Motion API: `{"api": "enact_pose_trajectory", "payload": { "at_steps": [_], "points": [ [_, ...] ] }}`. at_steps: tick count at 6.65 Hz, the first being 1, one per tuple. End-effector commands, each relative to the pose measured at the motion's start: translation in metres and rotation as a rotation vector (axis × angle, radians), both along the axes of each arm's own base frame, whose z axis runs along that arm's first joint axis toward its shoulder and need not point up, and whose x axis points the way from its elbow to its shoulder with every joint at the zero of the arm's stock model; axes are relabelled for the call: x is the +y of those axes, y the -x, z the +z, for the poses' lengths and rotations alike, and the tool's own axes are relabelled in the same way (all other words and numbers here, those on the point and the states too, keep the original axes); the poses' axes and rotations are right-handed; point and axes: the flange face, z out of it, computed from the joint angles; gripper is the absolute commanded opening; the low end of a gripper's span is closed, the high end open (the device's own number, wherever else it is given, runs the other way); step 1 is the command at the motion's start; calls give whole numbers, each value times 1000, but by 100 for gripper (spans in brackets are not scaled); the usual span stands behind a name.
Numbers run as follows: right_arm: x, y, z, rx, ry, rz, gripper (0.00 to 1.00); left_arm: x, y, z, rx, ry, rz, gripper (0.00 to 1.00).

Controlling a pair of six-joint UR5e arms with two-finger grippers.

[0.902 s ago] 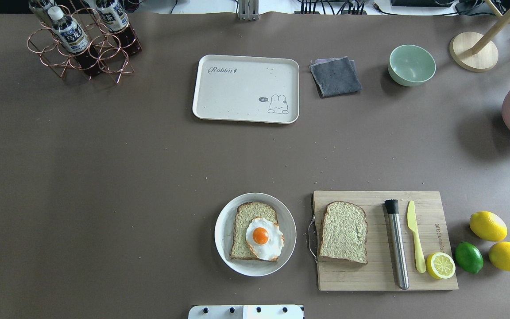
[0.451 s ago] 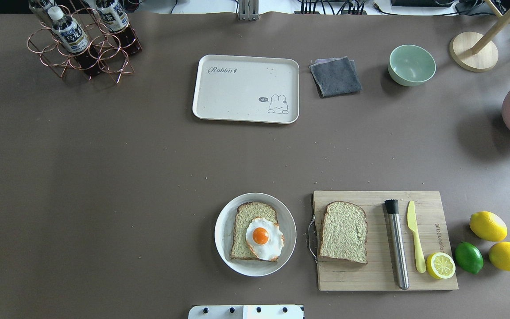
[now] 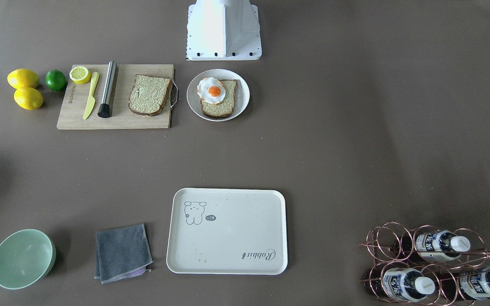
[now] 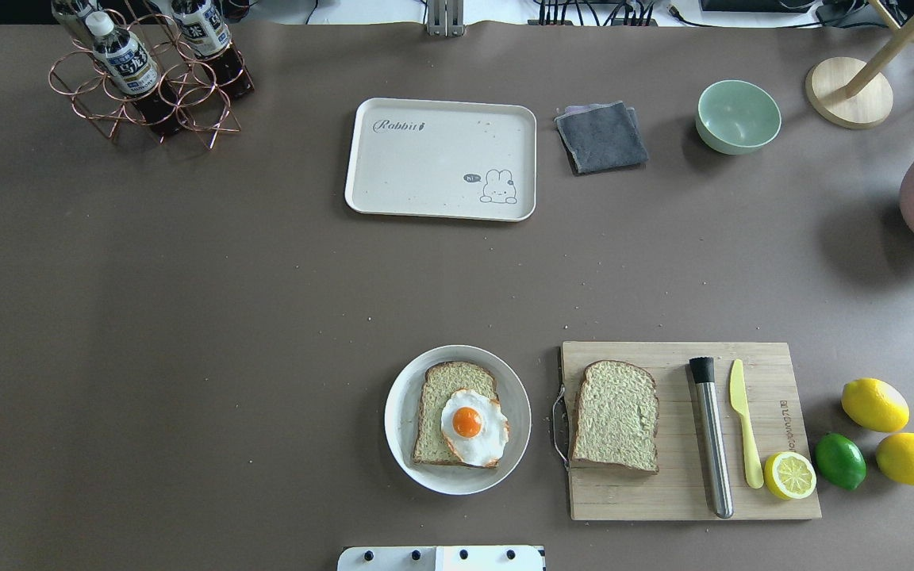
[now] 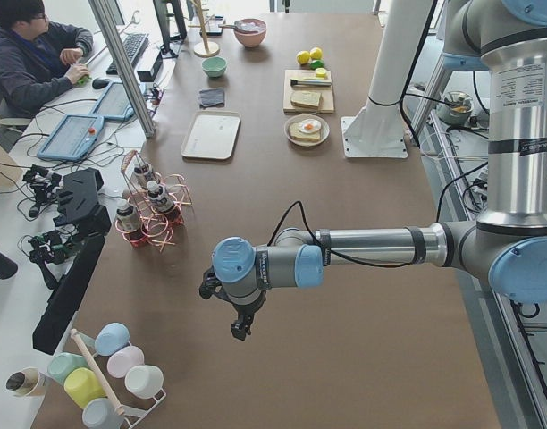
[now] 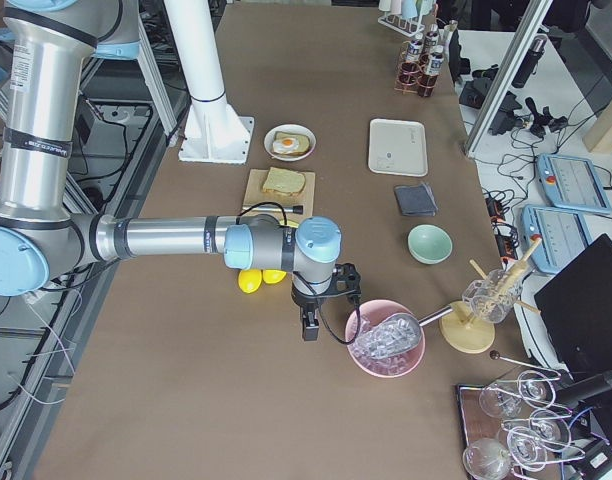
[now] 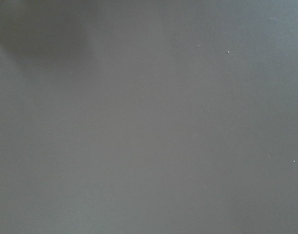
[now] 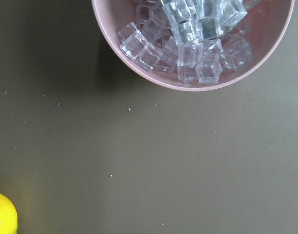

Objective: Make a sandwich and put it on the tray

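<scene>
One bread slice [image 4: 447, 382] lies on a round white plate [image 4: 403, 396] with the fried egg [image 4: 473, 426] on top. The second bread slice [image 4: 616, 416] lies on the wooden cutting board [image 4: 663, 503] to its right. The cream tray [image 4: 441, 159] sits bare at the far middle; it also shows in the front view [image 3: 228, 231]. My left gripper [image 5: 242, 326] hangs over bare table far off to the left, and my right gripper [image 6: 308, 330] hangs beside the pink ice bowl [image 6: 386, 345]. Both show only in side views, so I cannot tell whether they are open or shut.
A steel muddler [image 4: 711, 436], yellow knife [image 4: 743, 420] and half lemon [image 4: 790, 474] lie on the board. Two lemons [image 4: 873, 404] and a lime [image 4: 839, 460] lie beside it. A grey cloth [image 4: 601, 136], green bowl [image 4: 737, 116] and bottle rack [image 4: 147, 75] stand at the back.
</scene>
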Motion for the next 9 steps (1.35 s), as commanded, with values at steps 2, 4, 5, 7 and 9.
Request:
{"api": "enact_pose_trajectory", "payload": {
  "at_steps": [2, 4, 5, 7, 9],
  "points": [
    [-9, 1, -12, -2, -27, 1, 100, -18, 0, -15, 1, -31, -1, 98],
    [-14, 1, -30, -5, -63, 2, 100, -24, 0, -36, 1, -78, 0, 98],
    [-14, 1, -34, -6, -72, 1, 100, -29, 0, -44, 2, -93, -1, 98],
    [-16, 1, -40, -7, -84, 2, 100, -39, 0, -53, 2, -113, -1, 98],
    [-29, 2, -58, -15, -122, 6, 100, -59, 0, -95, 5, -305, -36, 98]
  ]
}}
